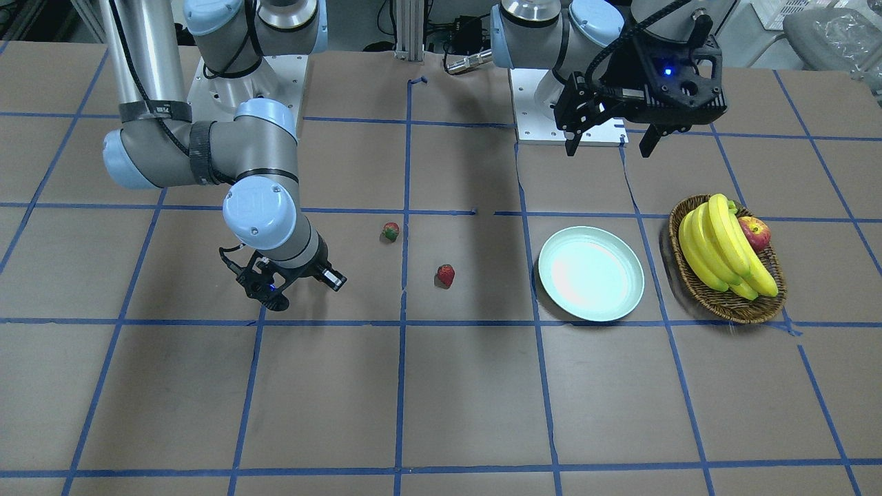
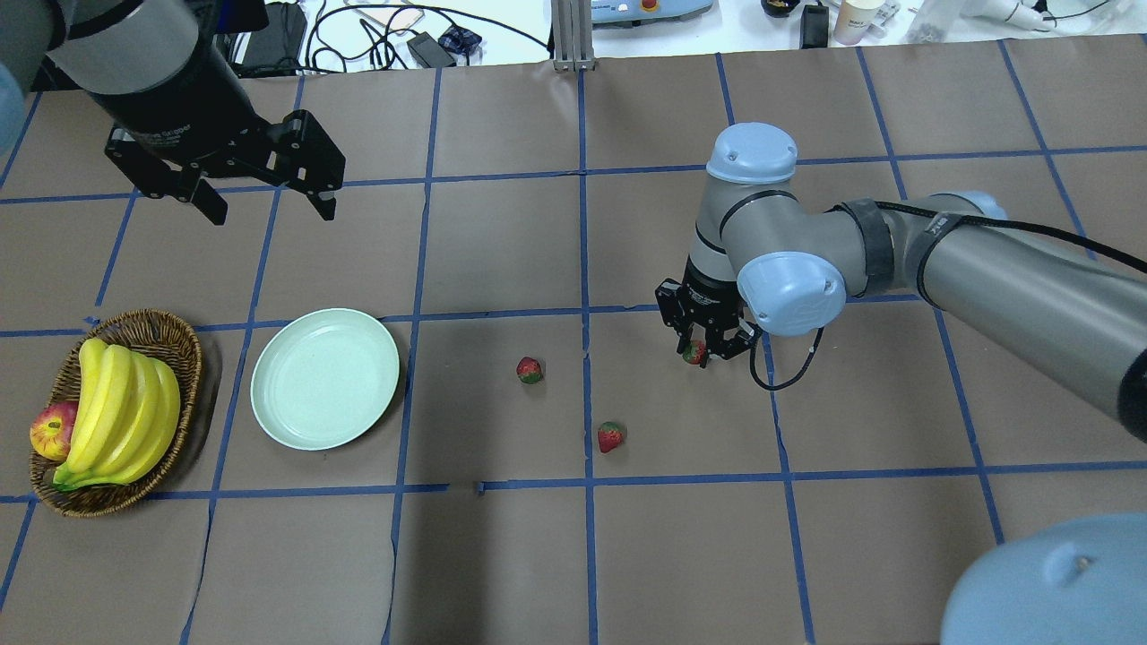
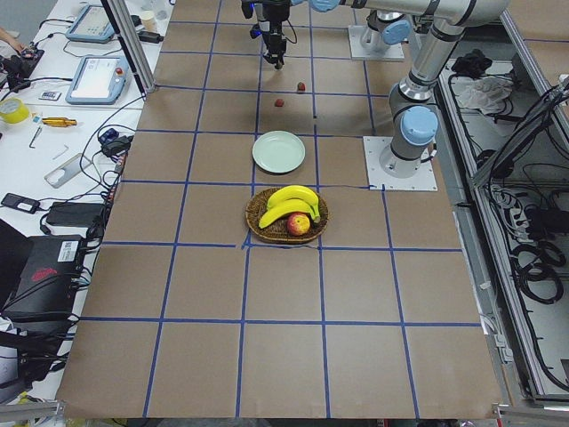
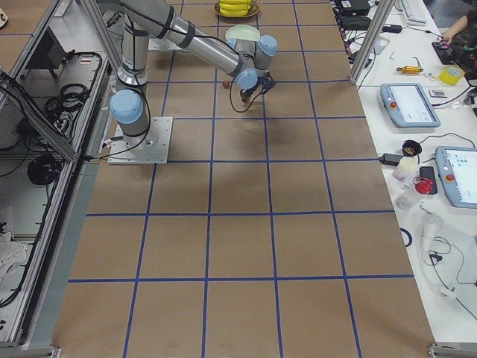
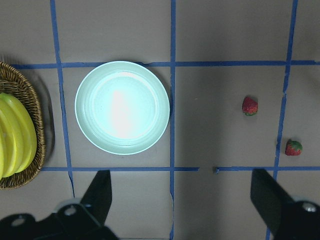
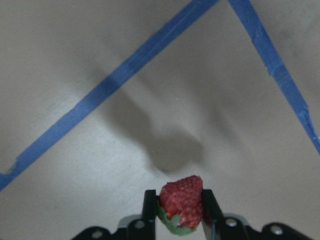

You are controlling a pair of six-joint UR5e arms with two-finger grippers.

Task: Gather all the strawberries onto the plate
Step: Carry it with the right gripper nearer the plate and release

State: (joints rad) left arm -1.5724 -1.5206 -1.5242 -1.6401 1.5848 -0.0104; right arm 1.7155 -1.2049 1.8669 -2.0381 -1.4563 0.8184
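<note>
My right gripper [image 2: 700, 351] is shut on a small red strawberry [image 6: 182, 202] with a green cap, held just above the brown table; its shadow lies on the table beneath. Two more strawberries lie on the table, one [image 2: 530, 370] nearer the plate and one [image 2: 610, 437] closer to the robot; both also show in the left wrist view [image 5: 250, 106] [image 5: 293, 147]. The pale mint-green plate [image 2: 324, 378] is empty, left of them. My left gripper [image 2: 264, 202] is open and empty, high above the table beyond the plate.
An oval wicker basket [image 2: 176, 337] with bananas [image 2: 121, 412] and a red-yellow apple [image 2: 52, 430] stands just left of the plate. Blue tape lines grid the brown table. Cables and devices lie past the far edge.
</note>
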